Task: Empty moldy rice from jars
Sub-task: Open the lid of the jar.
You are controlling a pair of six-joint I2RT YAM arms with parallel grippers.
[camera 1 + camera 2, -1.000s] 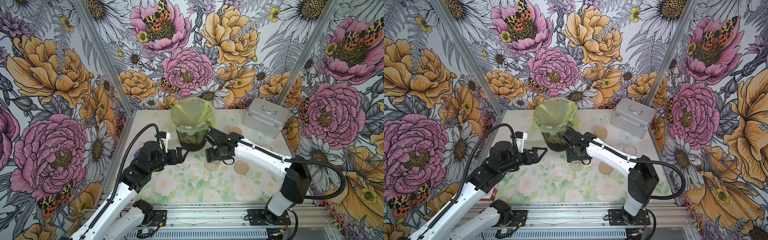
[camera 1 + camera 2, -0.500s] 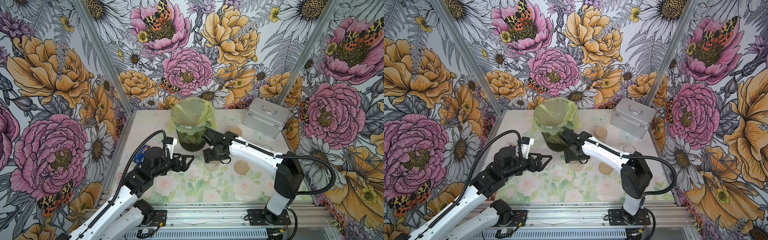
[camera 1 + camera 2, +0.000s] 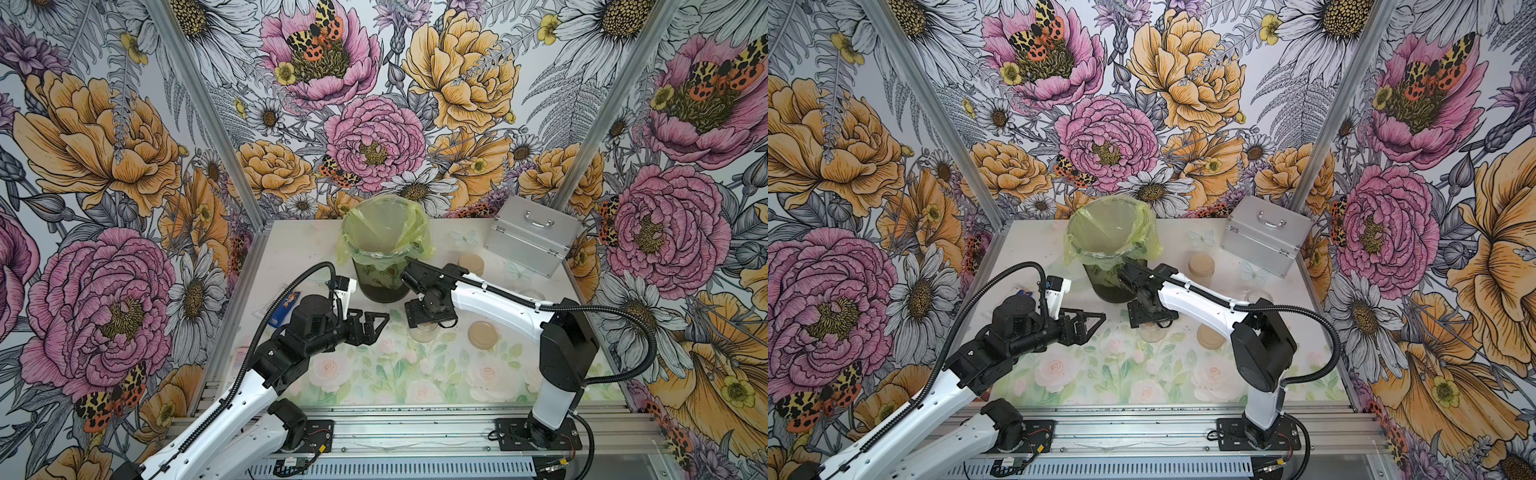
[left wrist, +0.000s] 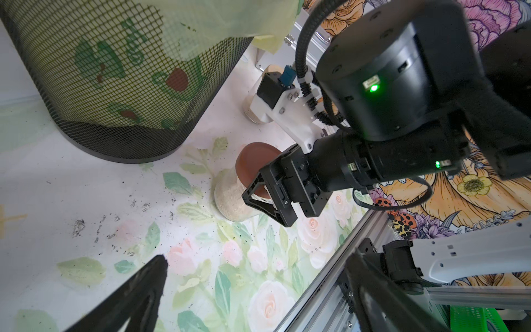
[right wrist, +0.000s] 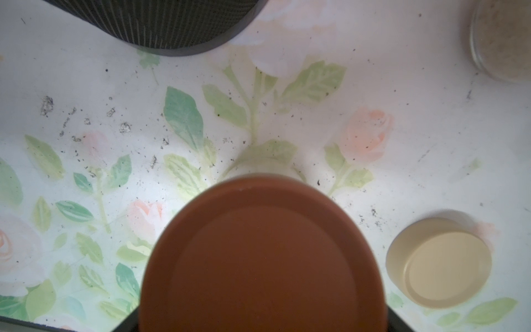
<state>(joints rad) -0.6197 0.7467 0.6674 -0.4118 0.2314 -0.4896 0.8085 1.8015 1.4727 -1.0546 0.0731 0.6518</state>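
Since a second ago both arms have closed in: the left hand (image 3: pixel 377 326) has swung toward the red-lidded jar (image 4: pixel 230 201), and the right hand (image 3: pixel 426 323) has dropped onto it. The jar itself has not shifted.

- Red-lidded jar: upright on the desk (image 5: pixel 431 129), directly under the right hand. The moldy rice (image 4: pixel 225 205) fills only the lower part of the glass. The reddish-brown lid (image 5: pixel 258 258) is still seated.
- Right hand: points down, jaws spread and straddling the lid, one on each side of its rim. Pad contact cannot be confirmed in either wrist view.
- Left hand: spread and empty, higher than the jar, near it but apart, on the side away from the right arm's base.
- Bin (image 3: pixel 380 286): just beyond the right hand, liner open.
- Loose beige lid (image 5: pixel 439 261): lies flat on the desk beside the right hand.
- Beige-lidded jar (image 3: pixel 471 264): farther out, closed, with grains showing through the glass.

Judgement: the step in hand is uncapping this jar; pouring has not begun.

The next move calls for the left hand to close on the glass below the lid and brace it. The right hand then pinches the rim squarely and twists. With the glass unbraced, the jar is likely to spin or tip.
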